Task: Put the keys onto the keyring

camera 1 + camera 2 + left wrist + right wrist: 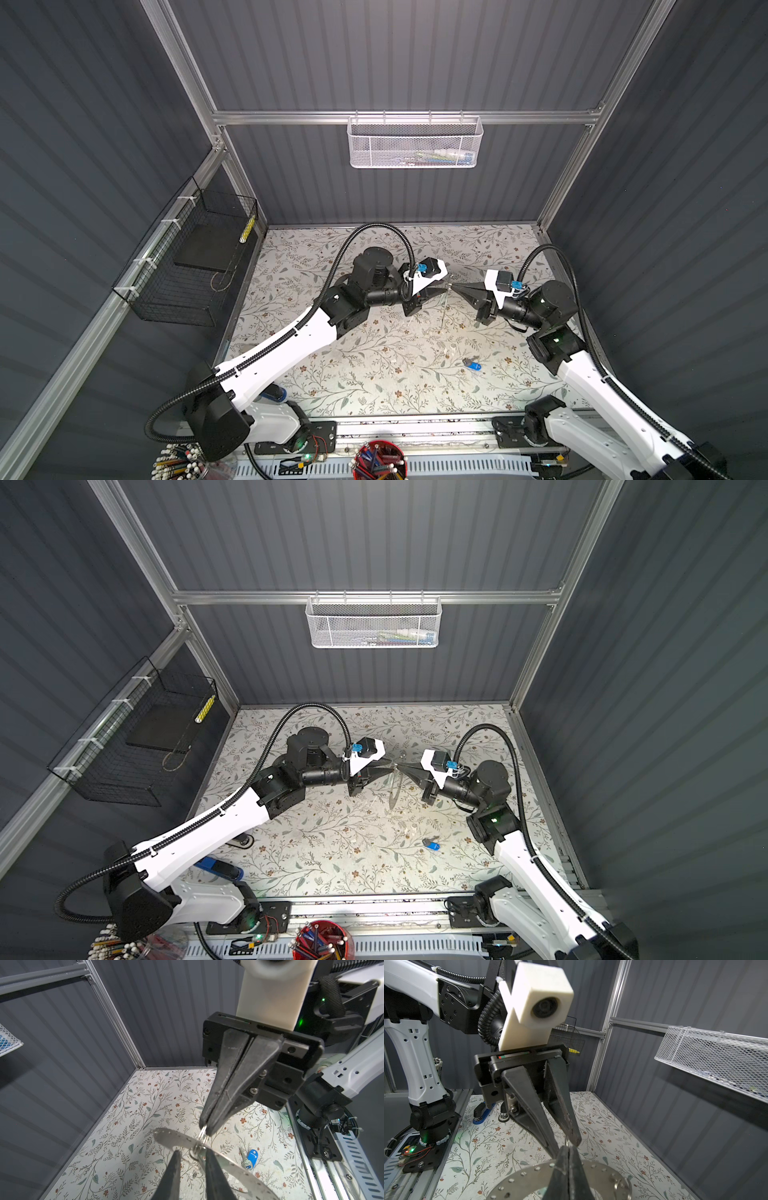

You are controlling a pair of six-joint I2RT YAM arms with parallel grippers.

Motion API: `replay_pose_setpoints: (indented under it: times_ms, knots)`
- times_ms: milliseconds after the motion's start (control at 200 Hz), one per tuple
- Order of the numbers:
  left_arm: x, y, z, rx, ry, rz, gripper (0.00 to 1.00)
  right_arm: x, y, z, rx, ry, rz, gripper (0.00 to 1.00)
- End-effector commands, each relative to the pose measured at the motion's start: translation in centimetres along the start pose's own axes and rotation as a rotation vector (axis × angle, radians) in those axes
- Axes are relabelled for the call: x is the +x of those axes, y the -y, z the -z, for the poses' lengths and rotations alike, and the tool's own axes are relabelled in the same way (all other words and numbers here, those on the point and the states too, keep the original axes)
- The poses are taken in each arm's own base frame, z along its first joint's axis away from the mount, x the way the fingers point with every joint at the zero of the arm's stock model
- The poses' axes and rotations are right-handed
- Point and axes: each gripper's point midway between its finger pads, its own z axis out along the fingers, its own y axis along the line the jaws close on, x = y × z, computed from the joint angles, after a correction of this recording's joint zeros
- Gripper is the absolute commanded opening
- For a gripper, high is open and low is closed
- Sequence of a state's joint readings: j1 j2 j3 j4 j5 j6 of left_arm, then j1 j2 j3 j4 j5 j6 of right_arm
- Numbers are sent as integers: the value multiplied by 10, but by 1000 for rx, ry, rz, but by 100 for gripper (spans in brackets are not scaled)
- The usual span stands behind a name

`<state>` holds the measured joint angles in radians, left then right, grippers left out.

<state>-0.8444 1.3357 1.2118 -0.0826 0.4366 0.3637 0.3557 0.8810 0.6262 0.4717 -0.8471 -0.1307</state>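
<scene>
Two jaws shut: my right end effector (205,1128) pinches the keyring (172,1138) at its rim, hanging it steady for threading. My left end effector (192,1152), narrow, straddles its small wire loop (196,1150); whether gripping, I cannot tell. Beyond, the blue-tagged key (250,1158) lies on the counter (135,1126).

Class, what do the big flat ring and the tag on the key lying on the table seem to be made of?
Ring: likely metal, dull grey brushed sheen, thin, with punched holes. Tag: probably plastic, bright uniform blue, smooth, slightly glossy.
</scene>
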Motion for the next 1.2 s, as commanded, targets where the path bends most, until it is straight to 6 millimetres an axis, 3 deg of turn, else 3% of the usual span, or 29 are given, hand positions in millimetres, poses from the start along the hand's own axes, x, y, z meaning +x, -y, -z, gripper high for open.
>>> replay_pose_setpoints:
  times_ms: [0,295,550,660,826,1026,1196]
  knots:
    - [-15,1,0,24,41,-24,23,-10,-2,0,-17,33,26,0]
    - [-21,2,-1,42,63,-37,18,-12,-10,0,-73,43,27,0]
    - [-20,7,-2,70,69,-57,0,-12,-10,-3,-88,41,16,0]
    - [-21,7,0,70,55,-69,0,-10,-1,-2,-32,23,26,19]
    - [-9,-1,0,55,-91,-87,0,-4,9,3,46,-45,81,30]
    - [-2,-13,2,56,-265,-129,0,2,12,10,94,-113,141,35]
    - [6,-9,-1,79,-399,-217,0,1,16,10,111,-125,136,35]
